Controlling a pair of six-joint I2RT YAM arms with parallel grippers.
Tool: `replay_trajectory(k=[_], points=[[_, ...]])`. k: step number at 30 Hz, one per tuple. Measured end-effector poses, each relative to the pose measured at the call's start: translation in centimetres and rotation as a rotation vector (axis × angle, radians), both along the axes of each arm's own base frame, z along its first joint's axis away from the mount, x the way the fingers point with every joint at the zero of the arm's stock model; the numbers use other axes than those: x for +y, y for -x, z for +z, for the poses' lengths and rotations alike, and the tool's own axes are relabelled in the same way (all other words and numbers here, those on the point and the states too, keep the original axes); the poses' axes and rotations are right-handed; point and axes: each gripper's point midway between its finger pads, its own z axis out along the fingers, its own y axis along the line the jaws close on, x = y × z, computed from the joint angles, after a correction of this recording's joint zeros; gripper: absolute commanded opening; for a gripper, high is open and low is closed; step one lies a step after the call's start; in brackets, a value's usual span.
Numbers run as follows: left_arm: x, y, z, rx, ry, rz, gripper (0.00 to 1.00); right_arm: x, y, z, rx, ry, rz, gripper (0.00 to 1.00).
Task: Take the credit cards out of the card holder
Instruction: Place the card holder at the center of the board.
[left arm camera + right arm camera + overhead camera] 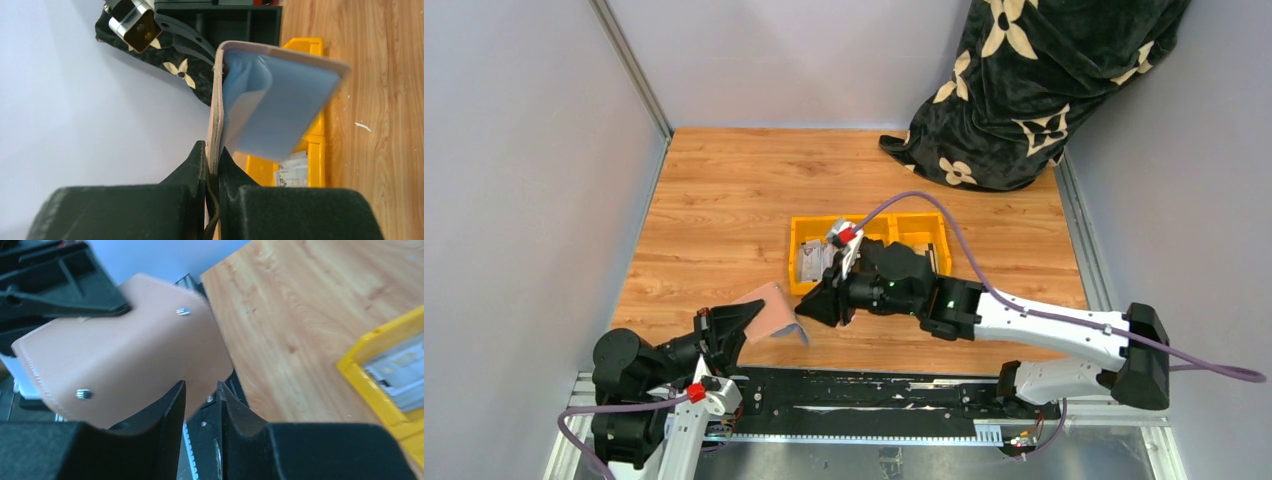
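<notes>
Inside the left gripper (212, 155), the card holder (280, 107) is pinched.

The left arm (639, 365) crouches at seven o'clock. Its left gripper (742, 322) points toward two o'clock, clamped on the card holder (774, 305). The right arm (1044, 325) stretches from four o'clock toward nine. The right gripper (812, 310) has its fingers (172, 405) narrowly parted, and its grip is unclear.

Nothing legible anywhere. The credit cards (400, 371) in the yellow bin (361, 366), just behind the right claw (201, 386), carry small dark print too blurred to read. The black cloth (1044, 80) bears only pale flower motifs.
</notes>
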Motion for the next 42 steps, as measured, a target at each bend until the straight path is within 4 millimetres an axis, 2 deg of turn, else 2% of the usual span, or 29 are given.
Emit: replay_trajectory(k=[3,6,11,16,19,22,24,27,31,36,39,42], points=[[0.0,-0.6,-0.7,-0.012,-0.018,0.003,0.0,1.9,2.3,-1.2,0.007,0.018,0.066,0.32],[0.1,-1.1,-1.3,-0.025,-0.035,0.008,0.0,3.6,3.4,-1.9,0.014,0.03,0.102,0.31],[0.4,-1.9,-1.6,-0.049,-0.055,0.039,0.0,5.0,3.4,-2.2,0.022,0.038,0.116,0.32],[0.6,-3.0,-2.6,-0.069,-0.077,0.056,0.0,4.6,2.4,-2.2,0.014,0.025,0.057,0.36],[1.1,-4.6,-4.5,-0.048,-0.109,0.099,0.0,3.2,1.5,-2.3,0.01,0.022,0.009,0.42],[2.0,-6.8,-7.2,-0.001,-0.166,0.156,0.0,1.1,0.1,-1.2,-0.002,-0.001,-0.069,0.51],[2.6,-8.1,-9.2,0.042,-0.219,0.19,0.0,-0.6,-1.3,0.0,-0.011,-0.026,-0.138,0.57],[3.7,-9.9,-12.1,0.111,-0.32,0.233,0.0,-4.3,-4.0,1.1,-0.021,-0.059,-0.268,0.65],[4.9,-11.4,-15.4,0.171,-0.446,0.255,0.0,-9.1,-7.1,0.3,-0.012,-0.046,-0.437,0.67],[6.6,-12.7,-18.8,0.238,-0.607,0.271,0.0,-13.4,-8.6,-0.8,-0.004,-0.005,-0.574,0.7],[7.9,-13.2,-20.9,0.29,-0.715,0.279,0.1,-15.1,-8.9,-0.8,-0.006,0.005,-0.628,0.74],[9.0,-13.8,-22.3,0.32,-0.796,0.291,0.25,-16.1,-9.2,-1.1,-0.005,0.023,-0.664,0.76]])
